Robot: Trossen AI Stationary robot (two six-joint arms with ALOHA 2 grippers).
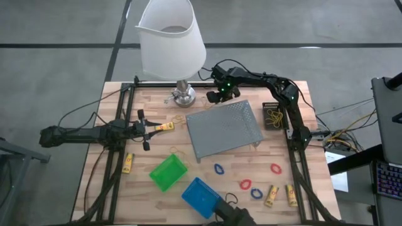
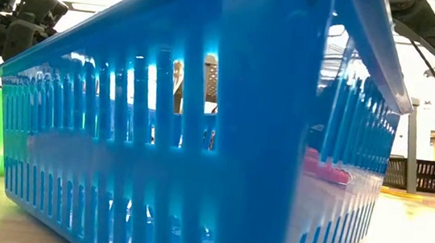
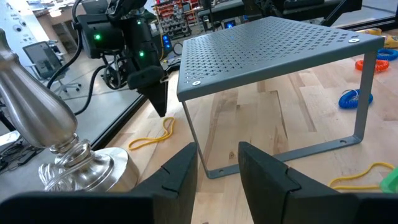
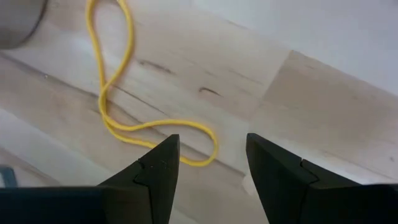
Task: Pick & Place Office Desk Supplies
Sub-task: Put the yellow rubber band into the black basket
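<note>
My right gripper is open and points steeply down over the table's far edge, beside the lamp base. A thin yellow rubber band lies flat on the wood. Its near end lies between the two fingertips, and I see no touch. The left wrist view shows the same gripper above that band. My left gripper waits open and level at the table's left. A yellow stick lies on the table just ahead of it.
The grey mesh stand stands upright mid-table. A black bin with rubber bands stands at the right; a green bin and a blue bin stand near the front. Red and blue loops and yellow sticks lie front right.
</note>
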